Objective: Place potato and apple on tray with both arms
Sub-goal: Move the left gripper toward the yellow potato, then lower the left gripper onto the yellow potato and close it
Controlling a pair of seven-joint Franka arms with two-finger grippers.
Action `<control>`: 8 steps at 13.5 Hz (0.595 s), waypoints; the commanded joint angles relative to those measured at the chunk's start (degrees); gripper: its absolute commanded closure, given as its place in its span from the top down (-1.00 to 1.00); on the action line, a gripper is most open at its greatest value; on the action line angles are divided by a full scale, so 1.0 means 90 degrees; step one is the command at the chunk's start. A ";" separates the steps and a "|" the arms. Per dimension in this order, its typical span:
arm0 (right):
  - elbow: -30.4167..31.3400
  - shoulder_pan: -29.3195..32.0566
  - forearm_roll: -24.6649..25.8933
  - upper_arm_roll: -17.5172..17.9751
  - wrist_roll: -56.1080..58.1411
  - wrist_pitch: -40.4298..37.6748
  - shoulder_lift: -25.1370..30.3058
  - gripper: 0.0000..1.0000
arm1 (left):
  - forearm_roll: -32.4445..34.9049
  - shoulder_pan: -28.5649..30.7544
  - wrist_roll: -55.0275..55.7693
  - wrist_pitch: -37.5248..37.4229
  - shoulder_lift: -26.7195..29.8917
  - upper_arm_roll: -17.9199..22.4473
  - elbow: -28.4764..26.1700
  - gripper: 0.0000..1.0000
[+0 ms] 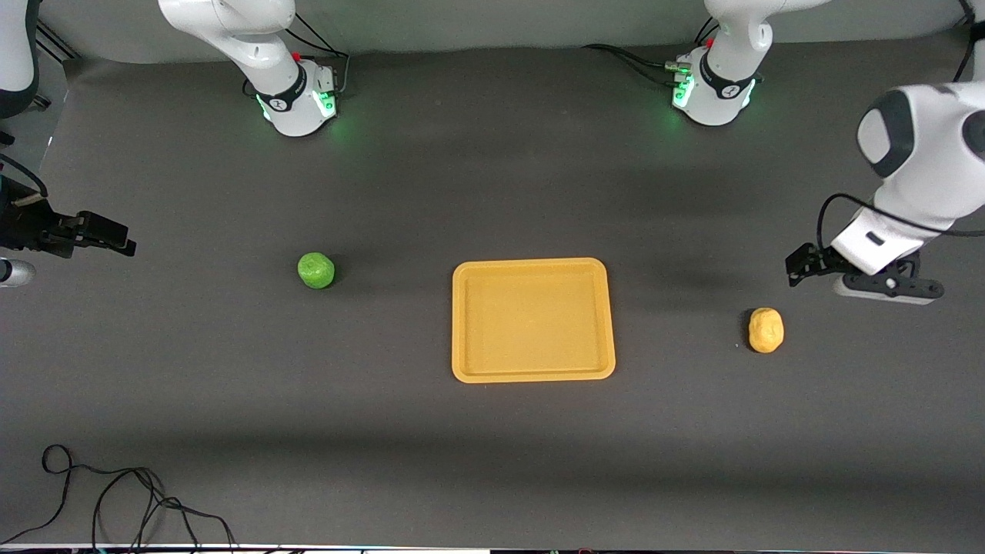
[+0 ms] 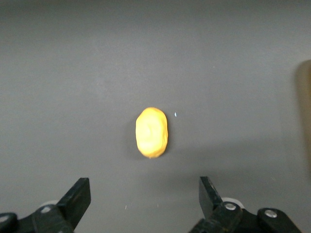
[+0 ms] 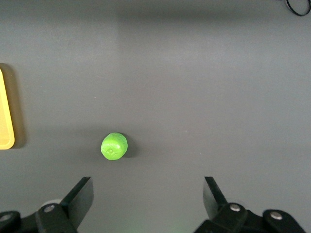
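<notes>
From my remote station I read the scene from the right arm's end of the dark grey worktop [image 1: 492, 200] toward the left arm's end.

1. Right gripper [image 1: 115, 240]: black, two-finger, up in the air over bare worktop at the right arm's end. In the right wrist view its fingers [image 3: 80, 194] stand spread wide and hold nothing.
2. Apple [image 1: 316, 270]: a small, round, bright-green ball resting on the worktop, well apart from the right gripper and between it and the tray.
3. Tray [image 1: 532, 319]: a flat, rectangular, yellow-orange plastic tray with rounded corners and a low raised rim, lying at mid-worktop. I see nothing on it.
4. Potato [image 1: 766, 330]: a small, oval, yellow-tan lump with a matte surface, on the worktop toward the left arm's end, well apart from the tray.
5. Left gripper [image 1: 796, 265]: black, two-finger, raised over the worktop near the potato. Its fingers [image 2: 77, 198] are released, spread wide, and clear of the potato.
</notes>
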State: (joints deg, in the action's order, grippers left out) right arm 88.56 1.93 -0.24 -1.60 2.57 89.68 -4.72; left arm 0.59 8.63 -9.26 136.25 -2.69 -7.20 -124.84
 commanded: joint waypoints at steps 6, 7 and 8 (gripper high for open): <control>0.0062 0.0000 0.0066 0.0002 0.0086 -0.0023 0.0075 1.00 | 0.0071 0.0116 -0.0075 0.3044 -0.2844 0.0009 0.0082 0.95; 0.0062 0.0000 0.0066 0.0002 0.0086 -0.0023 0.0075 1.00 | 0.0081 0.0116 -0.0085 0.3045 -0.2855 0.0009 0.0082 0.80; 0.0062 0.0000 0.0066 0.0002 0.0086 -0.0023 0.0066 1.00 | 0.0081 0.0125 -0.0085 0.3006 -0.2807 0.0009 0.0082 0.64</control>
State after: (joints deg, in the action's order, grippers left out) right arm 88.65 1.94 -0.22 -1.61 2.57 89.68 -4.72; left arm 0.66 9.45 -9.47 164.41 -29.25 -6.98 -125.04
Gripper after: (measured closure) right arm 0.000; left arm 0.048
